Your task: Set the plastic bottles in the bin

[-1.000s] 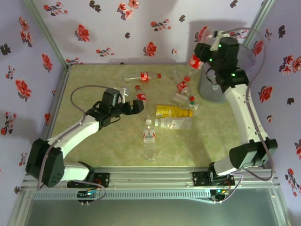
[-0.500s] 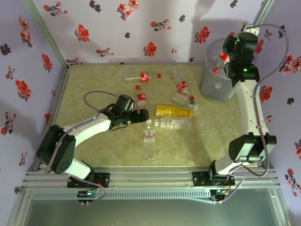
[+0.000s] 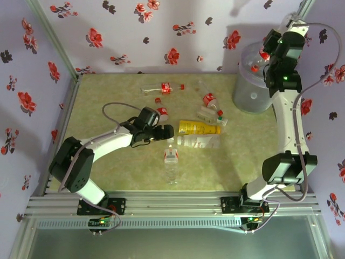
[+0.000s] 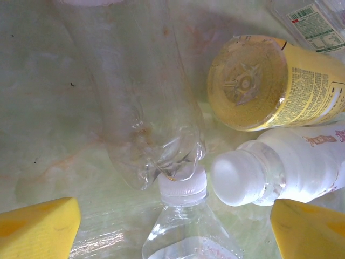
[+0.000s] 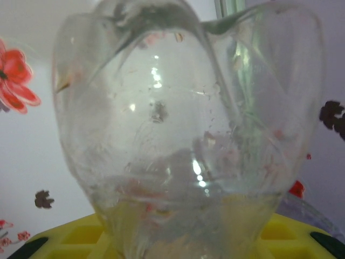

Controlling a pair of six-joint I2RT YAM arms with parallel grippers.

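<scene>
Above the bin, my right fingers hold a clear red-capped bottle, not yet dropped; whether any lie inside I cannot tell. Well left of the bin, about seven plastic bottles lie on the bench. My left fingers stand wide and empty there, just beside the yellow-labelled bottle and a white-capped bottle. Most of the job remains, I judge: this drop, then those others.

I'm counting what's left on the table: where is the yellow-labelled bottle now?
In the top view the yellow-labelled bottle lies on its side just right of centre, to the right of the left gripper and just beyond the white-labelled bottle.
</scene>
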